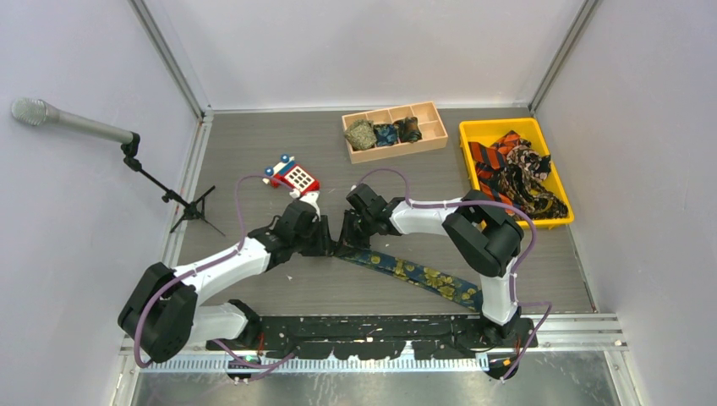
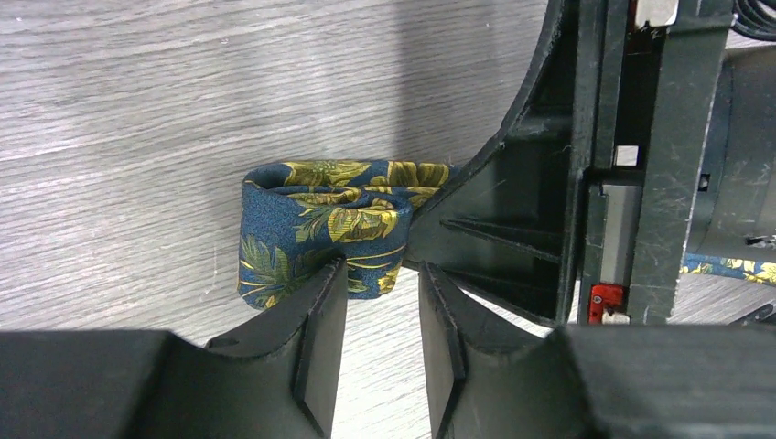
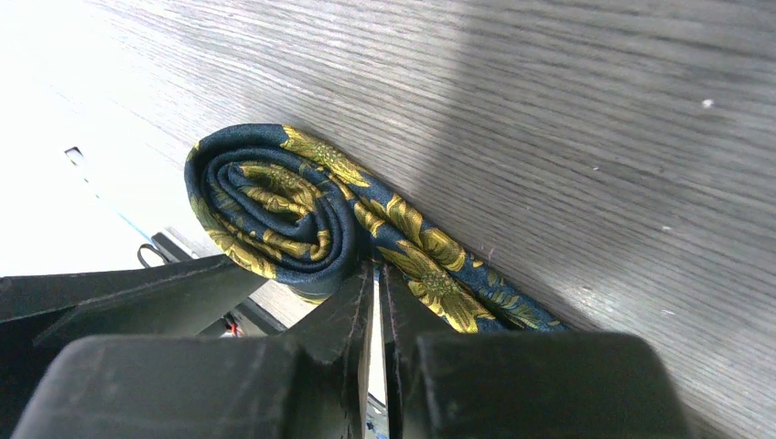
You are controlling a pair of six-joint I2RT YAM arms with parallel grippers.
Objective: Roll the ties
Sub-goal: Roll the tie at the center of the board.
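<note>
Navy tie (image 3: pixel 274 206) half rolled, mid-desk (image 3: pixel 595 110)

Right claw (image 3: pixel 377 270) is clenched on the fabric where the tight coil meets the flat tail. Left claw (image 2: pixel 382 267) is released, tips against the coil. Yellow-gold flowers cover the cloth.

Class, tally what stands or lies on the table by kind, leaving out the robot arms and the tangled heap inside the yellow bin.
Rolled ties in the wooden tray: 3
Part-rolled navy floral tie: 1
Toy phone: 1
Microphone on stand: 1
Containers, wooden tray and yellow bin: 2
Total: 8
</note>
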